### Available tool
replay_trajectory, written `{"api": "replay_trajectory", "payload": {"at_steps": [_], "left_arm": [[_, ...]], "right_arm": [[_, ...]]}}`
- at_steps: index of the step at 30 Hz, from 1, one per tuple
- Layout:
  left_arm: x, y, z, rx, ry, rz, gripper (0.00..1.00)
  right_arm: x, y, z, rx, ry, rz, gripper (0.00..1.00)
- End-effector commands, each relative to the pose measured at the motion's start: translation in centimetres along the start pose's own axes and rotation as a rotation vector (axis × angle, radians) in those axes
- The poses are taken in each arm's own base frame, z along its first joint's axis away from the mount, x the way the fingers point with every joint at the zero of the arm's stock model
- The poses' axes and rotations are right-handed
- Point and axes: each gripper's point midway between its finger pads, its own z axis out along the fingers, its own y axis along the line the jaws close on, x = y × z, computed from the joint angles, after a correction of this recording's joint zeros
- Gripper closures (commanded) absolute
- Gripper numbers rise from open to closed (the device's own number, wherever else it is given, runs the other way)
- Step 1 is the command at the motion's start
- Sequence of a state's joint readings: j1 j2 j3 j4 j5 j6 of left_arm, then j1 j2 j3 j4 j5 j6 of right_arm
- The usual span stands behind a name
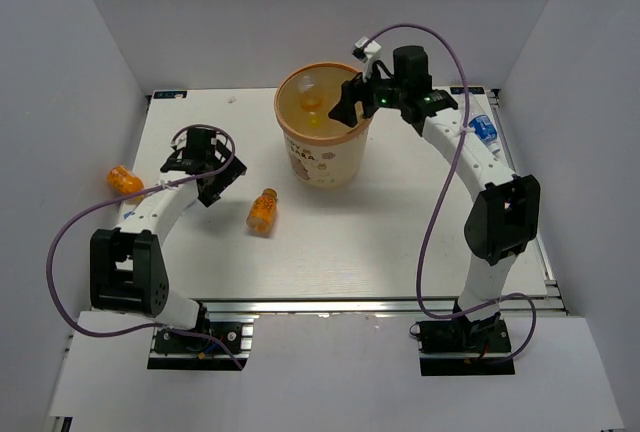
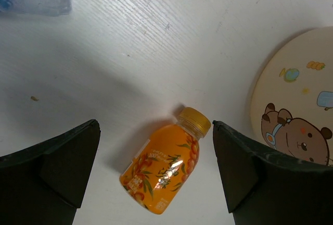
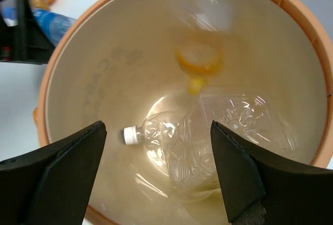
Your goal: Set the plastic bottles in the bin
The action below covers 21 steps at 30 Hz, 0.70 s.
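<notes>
1. The tan-orange round paper bin [image 1: 318, 160] with its orange rim is your landmark; every place below is given from it.
2. The right gripper [image 1: 352, 104] hangs directly over the bin's mouth. Its jaws stand apart with nothing between them. It is placed there so that anything let go falls inside the bin, not onto the table.
3. Inside the bin, a crumpled clear ribbed plastic bottle [image 3: 182, 147] with a white cap lies on the bottom. Above it you see a blurred orange-capped bottle [image 3: 200, 61]. The blur suggests it is dropping, and its label cannot be read.
4. The left gripper [image 1: 205, 167] sits well to the left of the bin, jaws spread wide and holding nothing. Its wrist view shows a small orange-liquid bottle with a yellow cap [image 2: 164, 170] on its side between the fingers, touching neither. The wide opening suits straddling the bottle's body.
5. That bottle lies near the bin's left side, outside it. A second orange bottle [image 1: 124, 180] lies far to the left. A blue-labelled clear bottle [image 1: 484, 130] lies to the right of the bin, beside the right arm. Judge the task as partly done.
</notes>
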<state>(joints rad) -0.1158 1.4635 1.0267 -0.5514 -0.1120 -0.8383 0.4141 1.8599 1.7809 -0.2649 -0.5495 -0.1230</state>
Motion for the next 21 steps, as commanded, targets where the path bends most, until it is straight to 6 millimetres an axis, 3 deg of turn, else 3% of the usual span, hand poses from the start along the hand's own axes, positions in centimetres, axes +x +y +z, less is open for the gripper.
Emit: {"api": "replay_trajectory", "payload": {"at_steps": [1, 11, 19, 21], "left_arm": [[-0.7, -1.8, -0.1, 0.021, -0.023, 0.026, 0.02], [-0.7, -2.7, -0.2, 0.016, -0.037, 0.039, 0.02], [-0.4, -3.1, -1.1, 0.026, -0.029, 0.098, 0.02], [0.1, -3.0, -1.4, 0.03, -0.022, 0.123, 0.02]], "right_arm": [[-2.8, 2.1, -1.3, -0.184, -0.121, -0.068, 0.14], [-4.3, -0.7, -2.7, -0.113, -0.15, -0.043, 0.14], [1.5, -2.2, -0.7, -0.084, -0.05, 0.092, 0.14], [1.8, -2.3, -0.7, -0.076, -0.045, 0.105, 0.14]]}}
